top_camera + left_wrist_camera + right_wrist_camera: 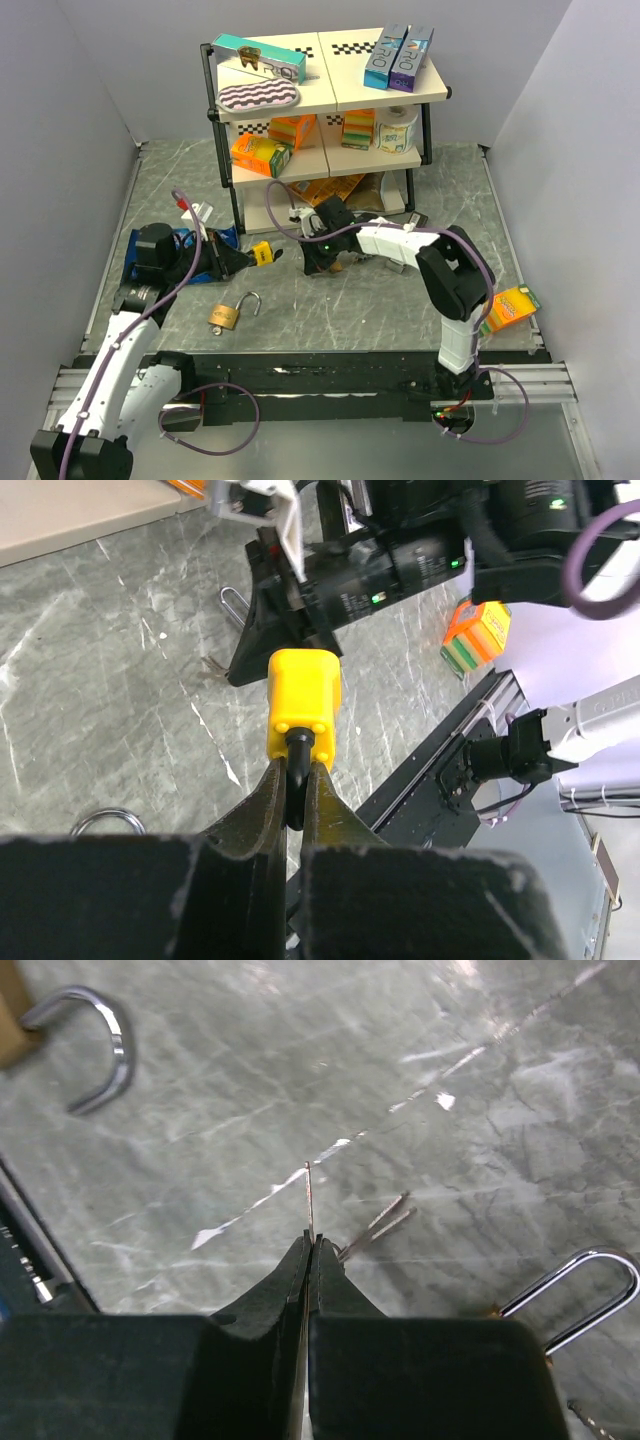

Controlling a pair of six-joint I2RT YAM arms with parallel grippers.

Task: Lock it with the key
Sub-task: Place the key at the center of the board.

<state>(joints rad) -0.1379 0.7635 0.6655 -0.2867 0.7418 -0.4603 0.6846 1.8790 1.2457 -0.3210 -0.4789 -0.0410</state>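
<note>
My left gripper (pixel 243 262) is shut on the black shackle of a yellow padlock (pixel 262 253) and holds it well above the table, body pointing right; the padlock fills the middle of the left wrist view (pixel 303 700). My right gripper (pixel 318 262) faces it a short way to the right, shut on a thin key (pixel 309 1195) seen edge-on, with spare keys (pixel 385 1222) hanging beside the jaws. The key tip and the yellow padlock are apart. A brass padlock (pixel 228 315) with an open shackle lies on the table in front of both.
A shelf rack (pixel 325 95) with boxes stands behind. A second shackle (pixel 585 1285) lies under the right gripper. An orange and green box (pixel 510 308) sits at the right. Blue items (pixel 215 240) lie by the left arm.
</note>
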